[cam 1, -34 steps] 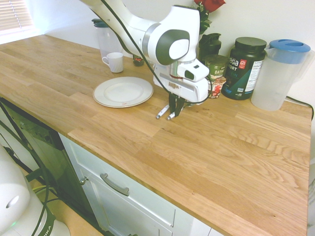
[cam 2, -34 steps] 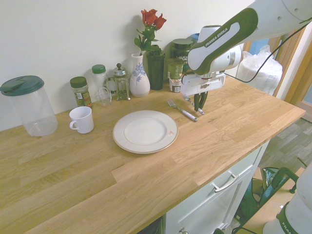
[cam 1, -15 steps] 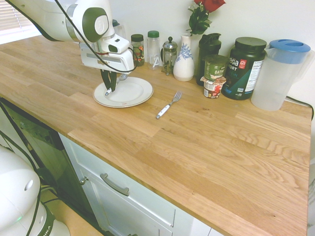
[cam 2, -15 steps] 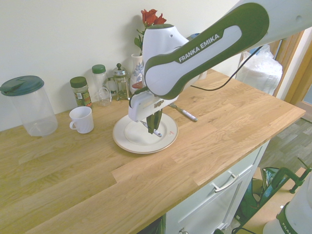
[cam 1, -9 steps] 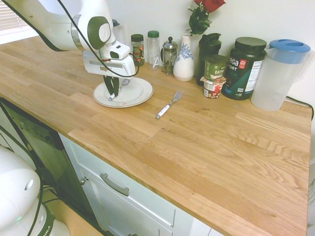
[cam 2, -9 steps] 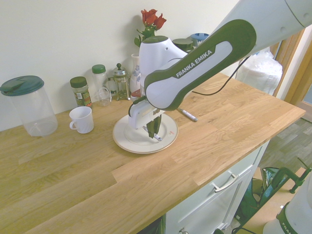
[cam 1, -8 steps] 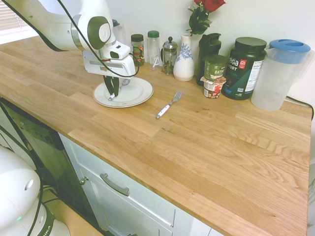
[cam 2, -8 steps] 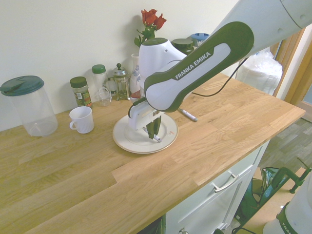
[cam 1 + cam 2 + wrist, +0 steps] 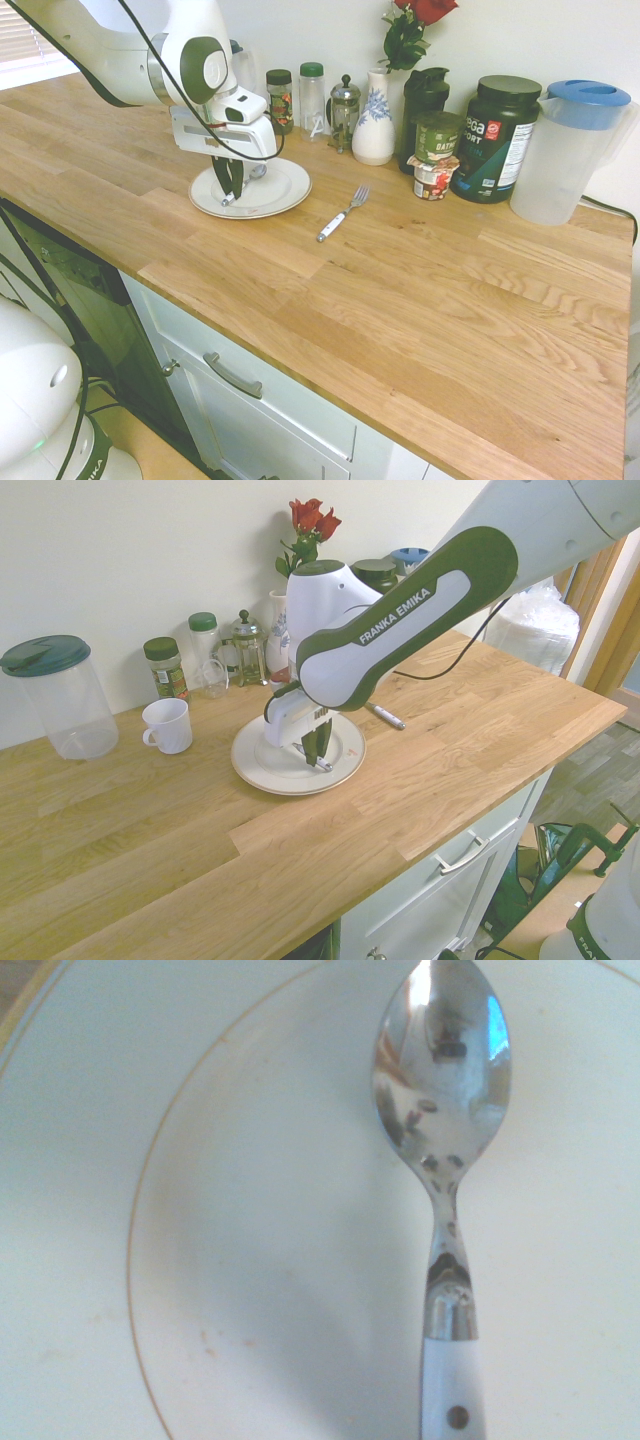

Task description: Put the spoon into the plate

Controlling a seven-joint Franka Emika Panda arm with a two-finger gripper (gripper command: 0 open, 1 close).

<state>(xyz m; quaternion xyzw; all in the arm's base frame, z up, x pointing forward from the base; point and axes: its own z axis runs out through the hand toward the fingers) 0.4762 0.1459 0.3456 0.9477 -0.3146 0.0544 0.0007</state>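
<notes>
My gripper (image 9: 229, 193) hangs low over the white plate (image 9: 280, 185), shut on the spoon (image 9: 228, 199), whose white handle sticks out below the fingers. From the other side the gripper (image 9: 315, 754) stands over the plate's (image 9: 255, 771) middle with the spoon (image 9: 322, 765) slanting down to it. In the wrist view the shiny bowl of the spoon (image 9: 443, 1100) lies just above the plate's (image 9: 230, 1210) flat centre. Whether the spoon touches the plate I cannot tell.
A white-handled fork (image 9: 340, 215) lies on the wooden counter to the plate's side. A white cup (image 9: 168, 725) stands beside the plate. Jars, a vase (image 9: 374, 130), a dark tub (image 9: 494, 135) and a clear jug (image 9: 570, 150) line the back wall.
The gripper carried the spoon from beside the fork over to the plate, then sank a little lower over its middle. The fork stayed put.
</notes>
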